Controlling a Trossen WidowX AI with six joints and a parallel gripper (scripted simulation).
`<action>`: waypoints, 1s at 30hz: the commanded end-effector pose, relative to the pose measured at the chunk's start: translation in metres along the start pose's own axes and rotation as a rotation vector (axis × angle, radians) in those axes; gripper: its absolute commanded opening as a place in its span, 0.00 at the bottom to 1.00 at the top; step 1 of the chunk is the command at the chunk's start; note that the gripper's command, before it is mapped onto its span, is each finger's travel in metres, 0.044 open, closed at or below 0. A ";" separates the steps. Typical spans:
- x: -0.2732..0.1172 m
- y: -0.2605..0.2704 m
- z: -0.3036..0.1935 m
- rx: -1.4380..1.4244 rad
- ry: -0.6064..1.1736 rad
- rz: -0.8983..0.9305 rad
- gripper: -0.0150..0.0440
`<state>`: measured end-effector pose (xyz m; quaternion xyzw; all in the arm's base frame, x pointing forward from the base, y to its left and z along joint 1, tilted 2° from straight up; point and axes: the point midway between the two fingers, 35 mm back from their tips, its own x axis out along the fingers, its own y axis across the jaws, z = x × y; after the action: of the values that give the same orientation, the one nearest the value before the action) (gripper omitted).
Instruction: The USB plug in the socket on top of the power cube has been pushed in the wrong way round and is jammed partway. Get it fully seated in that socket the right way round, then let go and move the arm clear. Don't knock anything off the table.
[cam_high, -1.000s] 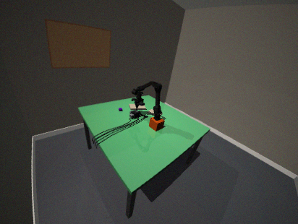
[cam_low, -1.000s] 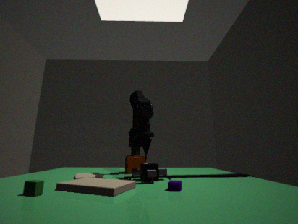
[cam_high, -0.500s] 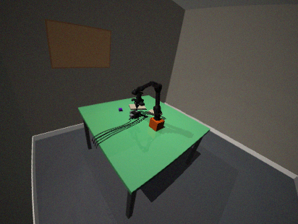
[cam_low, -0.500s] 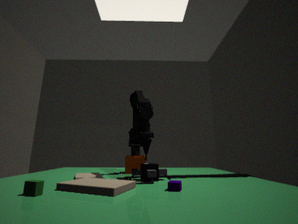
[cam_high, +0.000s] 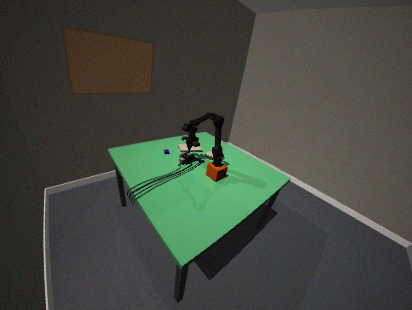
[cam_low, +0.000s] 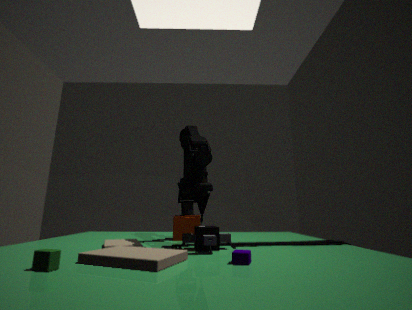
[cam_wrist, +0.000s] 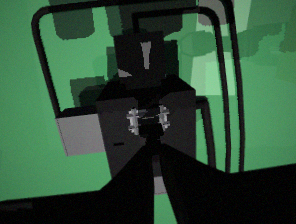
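the gripper (cam_wrist: 148, 119) points straight down over the power cube (cam_wrist: 145, 127), a black block on the green table (cam_high: 200, 215). in the wrist view its two dark fingers run together to a narrow gap, and the usb plug (cam_wrist: 148, 118), a small dark body with pale metal at either side, sits pinched between their tips, directly above the cube's top face. the jaws are nearly closed and gripping the plug.

in the exterior view the gripper (cam_low: 195, 212) hangs just above the power cube (cam_low: 206, 238), slightly to its left; whether the plug is touching the socket is too small to tell there. several black cables (cam_high: 160, 181) run from the cube toward the table's left edge, and in the wrist view they loop around the cube.

an orange block (cam_high: 216, 171) stands at the arm's base, just right of the cube in the top view. a flat beige slab (cam_low: 133, 258) lies near and to the left in the exterior view, a dark green cube (cam_low: 46, 260) further left, and a small purple cube (cam_low: 241, 256) near and to the right of the power cube.
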<state>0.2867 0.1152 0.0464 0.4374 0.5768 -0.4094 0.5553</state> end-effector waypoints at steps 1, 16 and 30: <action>0.001 0.000 0.000 -0.006 0.004 -0.001 0.25; 0.003 0.000 0.000 -0.006 0.004 -0.001 0.25; 0.005 0.000 0.000 -0.006 0.004 -0.001 0.25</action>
<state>0.2868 0.1151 0.0427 0.4374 0.5768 -0.4094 0.5553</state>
